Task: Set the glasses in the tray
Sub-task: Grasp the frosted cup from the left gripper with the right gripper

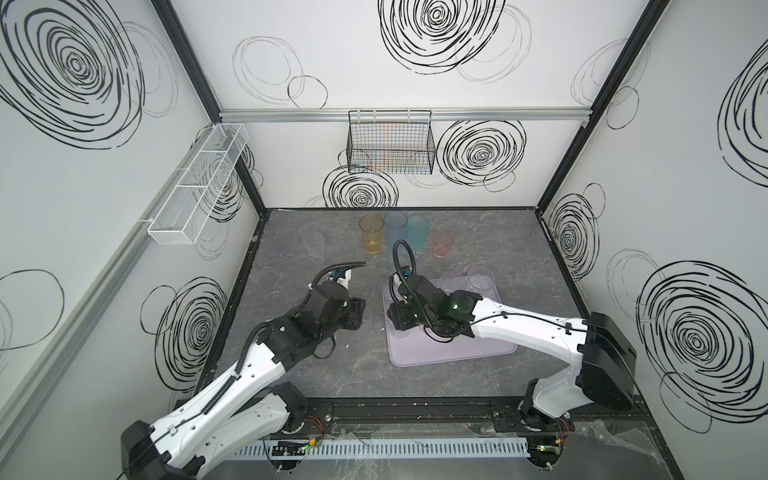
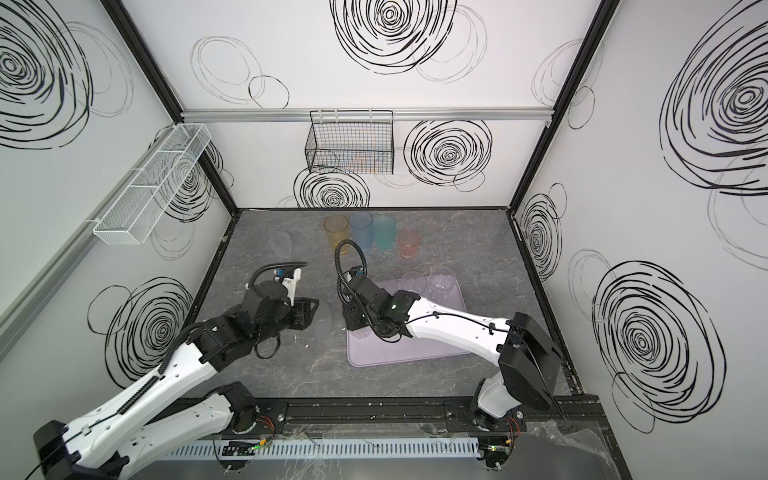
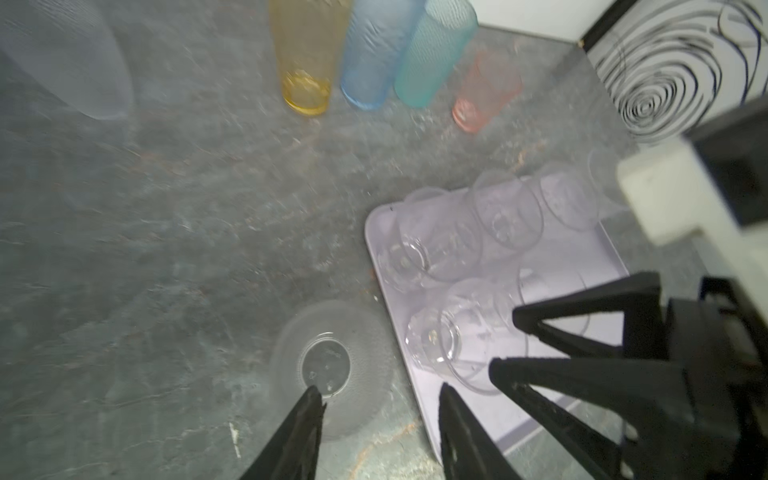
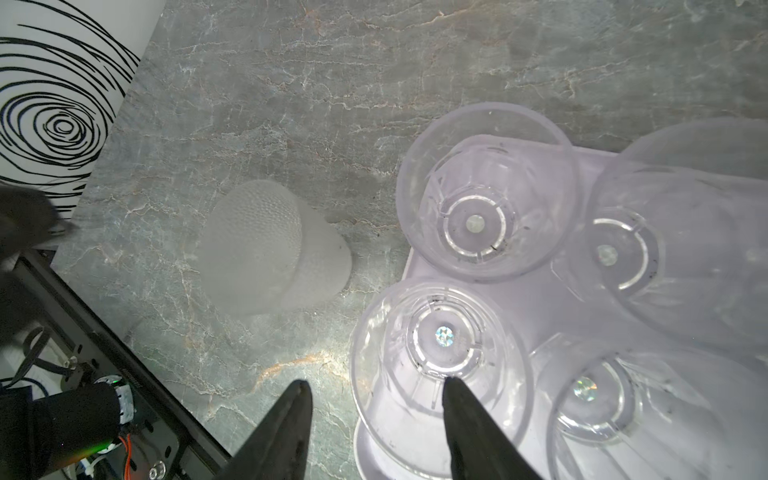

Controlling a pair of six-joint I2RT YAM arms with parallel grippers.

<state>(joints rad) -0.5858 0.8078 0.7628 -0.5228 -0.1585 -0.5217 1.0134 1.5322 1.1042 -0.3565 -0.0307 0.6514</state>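
Frosted glass, tapered, stands at ten o'clock on the veined grey table. Left gripper, black jaws apart and empty, hovers over a dimpled glass just beside the tray. Amber glass, blue glass, teal glass and shorter pink glass line twelve o'clock. Right gripper, jaws apart, empty, hangs over ribbed clear glasses inside the smooth lilac tray at three o'clock.

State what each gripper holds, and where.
Nothing. The left gripper stands open at a frosted glass; the right gripper open astride the rim of a clear glass.
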